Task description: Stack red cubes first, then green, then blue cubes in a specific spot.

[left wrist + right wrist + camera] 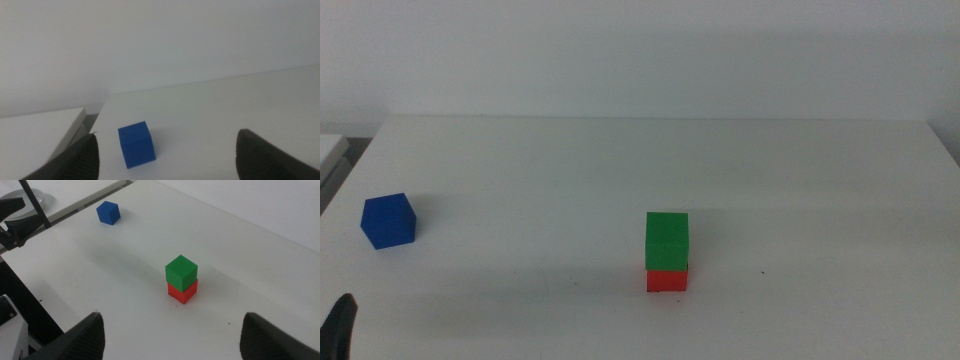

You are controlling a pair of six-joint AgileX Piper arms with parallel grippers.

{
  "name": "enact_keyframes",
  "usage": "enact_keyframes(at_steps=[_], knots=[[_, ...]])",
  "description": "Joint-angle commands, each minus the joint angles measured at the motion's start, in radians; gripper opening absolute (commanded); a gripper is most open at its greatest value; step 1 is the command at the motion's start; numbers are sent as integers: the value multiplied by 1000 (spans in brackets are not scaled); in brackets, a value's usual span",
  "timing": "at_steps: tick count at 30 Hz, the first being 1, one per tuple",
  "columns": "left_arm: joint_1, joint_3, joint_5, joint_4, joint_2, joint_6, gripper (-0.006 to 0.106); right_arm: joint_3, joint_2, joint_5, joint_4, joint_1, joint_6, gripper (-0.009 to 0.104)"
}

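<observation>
Middle view: the green cube (667,240) sits on the red cube (667,279); the blue cube (389,221) lies well to their left.

Left wrist view: the left gripper (165,157), jaws apart, faces the blue cube (136,144); straddle it squarely before closing.

Right wrist view: the right gripper (172,340), jaws apart, waits high above the table.

We see soft, even, fairly bright light over the white table (620,170), with no glare. Shadows are faint: a pale smudge spreads on the table beside the green cube (667,241) and red cube (667,279) in the middle view, and the blue cube (389,221) casts almost none. All three pictures look slightly soft and low in contrast. In both wrist views we find the dark jaws blurred, out of focus at close range, their edges fuzzy.
</observation>
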Motion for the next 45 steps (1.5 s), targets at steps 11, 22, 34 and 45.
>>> enact_keyframes(at_steps=[11,22,34,45], knots=[[63,-844,817,-28,741,-62,94,3,-8,-9,-3,0,-8,92],[63,-1209,933,-1,1294,-259,94,3,-8,-9,-2,0,-8,92],[129,-1288,908,26,1617,-294,94,3,-8,-9,-2,0,-8,92],[248,-1431,850,-126,1858,-206,94,3,-8,-9,-2,0,-8,92]])
